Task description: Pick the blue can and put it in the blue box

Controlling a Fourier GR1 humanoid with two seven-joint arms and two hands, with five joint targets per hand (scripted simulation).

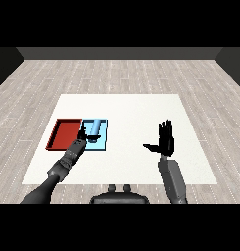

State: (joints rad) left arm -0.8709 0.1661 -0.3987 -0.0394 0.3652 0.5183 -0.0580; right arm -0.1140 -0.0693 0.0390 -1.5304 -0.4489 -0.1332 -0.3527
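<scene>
A white table stands on a pale grey wood-plank floor, with dark walls behind.

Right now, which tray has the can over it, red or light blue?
The light blue tray, the right-hand one of the pair. The blue can sits over it with the left hand at it; the red tray beside it holds nothing.

At the frame's centre we see a white table on a grey plank floor. Left of centre, a red tray and a blue tray lie side by side, touching. Our left hand reaches over the blue tray's left edge, and a blue can lies in that tray just beside it; we cannot tell whether the fingers curl round it. Right of centre, our right hand is raised with straight fingers and thumb spread, well apart from the trays.
</scene>
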